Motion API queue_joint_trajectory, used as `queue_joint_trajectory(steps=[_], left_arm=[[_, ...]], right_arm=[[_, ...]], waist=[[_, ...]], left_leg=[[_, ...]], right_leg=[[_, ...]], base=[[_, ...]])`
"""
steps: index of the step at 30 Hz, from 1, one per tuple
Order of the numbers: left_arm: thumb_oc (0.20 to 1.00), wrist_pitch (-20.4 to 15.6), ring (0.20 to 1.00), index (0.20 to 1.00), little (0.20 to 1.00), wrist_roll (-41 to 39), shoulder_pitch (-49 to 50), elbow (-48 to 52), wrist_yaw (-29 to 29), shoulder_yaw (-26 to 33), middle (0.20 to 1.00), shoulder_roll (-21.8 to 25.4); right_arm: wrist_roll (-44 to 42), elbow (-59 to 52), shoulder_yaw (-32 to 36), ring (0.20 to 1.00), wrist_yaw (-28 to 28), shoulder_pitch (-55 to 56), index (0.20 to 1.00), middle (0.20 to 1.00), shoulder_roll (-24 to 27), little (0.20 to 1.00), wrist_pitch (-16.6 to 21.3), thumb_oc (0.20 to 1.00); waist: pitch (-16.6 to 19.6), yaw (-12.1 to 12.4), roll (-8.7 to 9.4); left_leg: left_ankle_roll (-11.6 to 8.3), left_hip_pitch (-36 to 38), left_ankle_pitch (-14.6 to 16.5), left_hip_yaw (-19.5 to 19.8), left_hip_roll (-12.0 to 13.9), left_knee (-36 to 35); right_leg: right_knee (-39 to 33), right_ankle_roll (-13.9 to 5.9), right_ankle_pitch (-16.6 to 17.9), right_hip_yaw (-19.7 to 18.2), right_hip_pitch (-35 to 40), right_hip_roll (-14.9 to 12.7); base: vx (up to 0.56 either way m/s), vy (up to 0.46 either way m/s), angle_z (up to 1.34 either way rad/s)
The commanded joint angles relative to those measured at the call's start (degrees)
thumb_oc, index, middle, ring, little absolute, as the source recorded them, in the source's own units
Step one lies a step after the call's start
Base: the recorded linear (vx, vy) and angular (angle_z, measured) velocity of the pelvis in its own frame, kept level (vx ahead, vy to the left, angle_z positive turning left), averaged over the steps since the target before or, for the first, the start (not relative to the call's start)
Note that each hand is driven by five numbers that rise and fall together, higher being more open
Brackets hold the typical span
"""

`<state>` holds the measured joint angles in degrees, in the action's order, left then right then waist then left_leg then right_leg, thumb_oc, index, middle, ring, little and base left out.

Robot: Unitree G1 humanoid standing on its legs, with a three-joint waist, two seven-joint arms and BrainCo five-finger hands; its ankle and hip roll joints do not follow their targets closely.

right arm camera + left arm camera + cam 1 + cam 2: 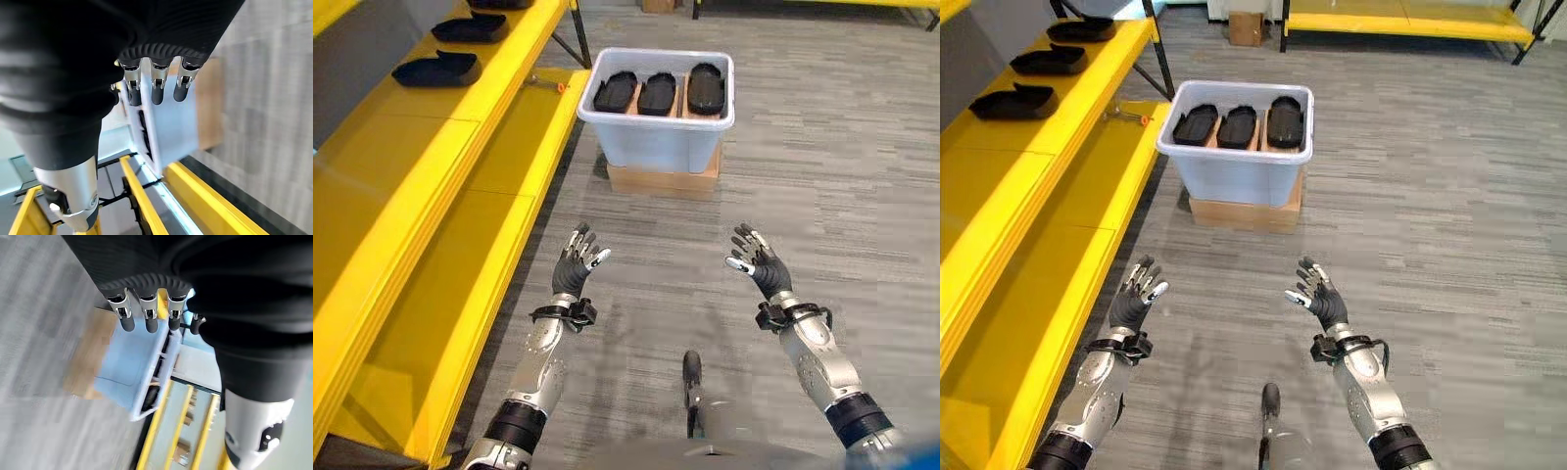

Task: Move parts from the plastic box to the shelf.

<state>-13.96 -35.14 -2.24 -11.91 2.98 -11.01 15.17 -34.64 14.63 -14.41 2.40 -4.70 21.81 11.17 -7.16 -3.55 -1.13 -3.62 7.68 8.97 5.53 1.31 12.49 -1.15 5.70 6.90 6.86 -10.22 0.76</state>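
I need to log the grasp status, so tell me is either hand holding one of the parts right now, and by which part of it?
Nothing is held. The left hand and right hand hover open over the floor, short of the plastic box, where three black parts lie.

parts [658, 93] in box [656, 142], shelf [431, 147] to left

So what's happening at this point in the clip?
The robot faces a pale plastic box set on a cardboard base on the floor, with three black parts standing in it. Both the left hand and the right hand are raised, open and empty, short of the box. More black parts already lie on the yellow shelf to the robot's left.
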Motion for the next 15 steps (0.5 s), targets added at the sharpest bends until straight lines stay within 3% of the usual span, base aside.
queue_joint_trajectory(steps=[1, 2, 5, 8, 10, 11, 12, 13, 15], left_arm=[[1.000, -3.06, 1.000, 1.000, 1.000, -0.14, -1.68, 2.39, 0.65, 0.55, 1.000, 2.43], [1.000, -3.05, 1.000, 1.000, 1.000, -0.13, -1.67, 2.41, 0.65, 0.55, 1.000, 2.43], [1.000, -2.75, 1.000, 1.000, 1.000, -0.70, -0.60, 2.80, 0.88, 0.89, 1.000, 2.17], [1.000, -2.46, 1.000, 1.000, 1.000, -0.44, -0.33, 2.51, 0.68, 0.57, 1.000, 1.86], [1.000, -2.41, 1.000, 1.000, 1.000, 0.16, -0.36, 2.42, 0.83, 0.23, 1.000, 1.80], [1.000, -2.54, 1.000, 1.000, 1.000, 0.85, -0.21, 2.19, 1.18, 0.05, 1.000, 1.89], [1.000, -2.55, 1.000, 1.000, 1.000, 0.86, -0.20, 2.18, 1.20, 0.03, 1.000, 1.88], [1.000, -2.67, 1.000, 1.000, 1.000, 1.22, 0.41, 1.89, 1.33, 0.36, 1.000, 1.75], [1.000, -2.71, 1.000, 1.000, 1.000, 1.56, 1.09, 1.95, 1.21, 0.68, 1.000, 1.76]], right_arm=[[-0.62, -2.36, 0.28, 1.000, 0.35, -0.26, 1.000, 1.000, 0.15, 1.000, 3.40, 1.000], [-0.62, -2.37, 0.28, 1.000, 0.35, -0.25, 1.000, 1.000, 0.15, 1.000, 3.39, 1.000], [-0.69, -2.53, 0.24, 1.000, 0.55, 0.01, 1.000, 1.000, 0.76, 1.000, 3.32, 1.000], [-0.62, -1.79, 0.90, 1.000, -0.26, 0.03, 1.000, 1.000, 1.19, 1.000, 3.47, 1.000], [-0.93, -1.70, 1.55, 1.000, -0.82, -0.09, 1.000, 1.000, 1.17, 1.000, 4.08, 1.000], [-0.75, -1.28, 1.70, 1.000, -1.50, -0.09, 1.000, 1.000, 1.20, 1.000, 4.59, 1.000], [-0.76, -1.24, 1.69, 1.000, -1.50, -0.09, 1.000, 1.000, 1.20, 1.000, 4.61, 1.000], [-0.06, -0.81, 1.55, 1.000, -1.97, 0.23, 1.000, 1.000, 1.11, 1.000, 4.80, 1.000], [0.57, -0.60, 1.33, 1.000, -1.91, 0.53, 1.000, 1.000, 1.06, 1.000, 4.83, 1.000]], waist=[[1.49, -0.68, 1.16], [1.44, -0.71, 1.13], [-0.02, 0.96, 2.74], [-1.55, 2.50, 4.60], [-2.64, 3.04, 5.58], [-3.52, 3.62, 5.45], [-3.60, 3.72, 5.56], [-4.03, 4.76, 4.35], [-3.61, 5.76, 3.38]], left_leg=[[-0.61, -1.38, -7.73, 0.55, 1.21, 1.88], [-0.63, -1.47, -7.60, 0.60, 1.23, 2.15], [-0.74, -6.90, -12.20, 3.53, -1.50, 15.01], [1.26, -15.40, -9.53, 0.40, -2.49, 14.62], [2.20, -20.38, -8.29, -0.87, -1.99, 11.23], [1.94, -24.33, -10.17, -1.50, -0.53, 4.93], [1.92, -23.97, -10.29, -1.63, -0.57, 4.53], [0.77, -26.39, -16.96, -1.15, 0.64, -3.62], [0.55, -26.40, -19.39, -0.27, 0.61, -11.22]], right_leg=[[0.02, -8.11, -1.21, -0.02, 2.79, -2.01], [-0.01, -8.09, -1.20, 0.03, 2.85, -1.98], [-0.71, -6.74, -2.29, -1.39, 5.98, -1.87], [-1.54, -6.69, -3.39, -2.76, 8.84, -3.05], [-1.41, -6.73, -3.90, -3.77, 9.87, -3.39], [-1.04, -6.68, -5.00, -4.65, 10.85, -2.75], [-1.00, -6.67, -5.09, -4.75, 10.96, -2.85], [-1.23, -6.53, -6.32, -5.63, 12.91, -1.00], [-1.90, -6.61, -7.71, -7.09, 15.01, 0.64]], base=[[0.27, -0.216, -0.14], [0.19, -0.165, -0.08], [0.15, -0.129, -0.11], [0.15, -0.088, -0.06], [0.14, -0.023, 0.04], [0.13, 0.005, -0.03], [0.26, 0.044, 0.01], [0.26, 0.040, -0.09], [0.33, 0.051, -0.36]])
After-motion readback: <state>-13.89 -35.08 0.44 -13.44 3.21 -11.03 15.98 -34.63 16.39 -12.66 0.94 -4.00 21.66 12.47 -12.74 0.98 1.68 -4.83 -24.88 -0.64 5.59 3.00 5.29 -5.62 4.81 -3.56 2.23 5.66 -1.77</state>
